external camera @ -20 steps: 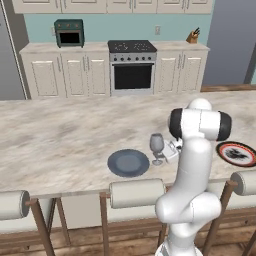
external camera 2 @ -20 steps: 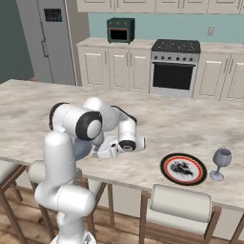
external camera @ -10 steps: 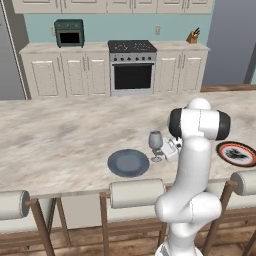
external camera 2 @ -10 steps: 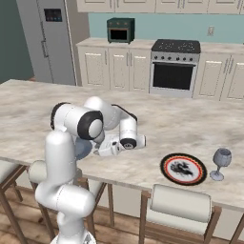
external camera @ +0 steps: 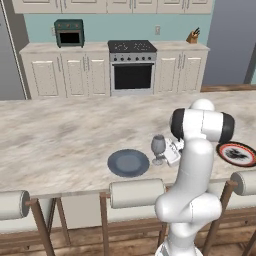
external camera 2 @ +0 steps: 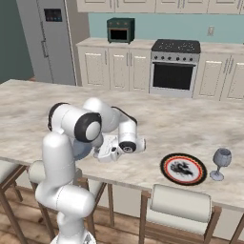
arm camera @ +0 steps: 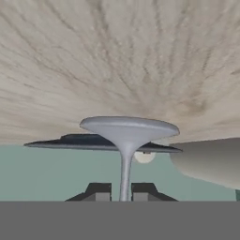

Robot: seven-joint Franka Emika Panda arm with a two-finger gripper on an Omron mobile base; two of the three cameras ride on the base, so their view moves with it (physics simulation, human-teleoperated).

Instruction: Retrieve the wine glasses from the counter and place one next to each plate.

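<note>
- Held wine glass (external camera: 158,148): upright just above the bar top (external camera: 60,135), just right of the slate-blue plate (external camera: 128,163), foot near the plate's rim; whether foot and rim touch cannot be told.
- Long axis of the glass: vertical in the room. In the hand view the foot (arm camera: 129,127) shows at the top and the stem runs down between the finger tips (arm camera: 99,190), so that view is rolled upside down relative to the room.
- Gripper (arm camera: 121,191): clamped on the stem, approaching sideways from the glass's right, jaws nearly together on the thin stem.
- Foot looks slightly off the marbled surface in the hand view; judgement: placement by this plate is not yet done.
- Second wine glass (external camera 2: 220,163): stands upright just right of the red-rimmed plate (external camera 2: 183,168), well apart from the gripper.
- Judgement: the next move calls for lowering the glass until its foot rests on the bar top, then opening the jaws and backing off horizontally, away from the stem and plate, to avoid tipping the glass.
</note>
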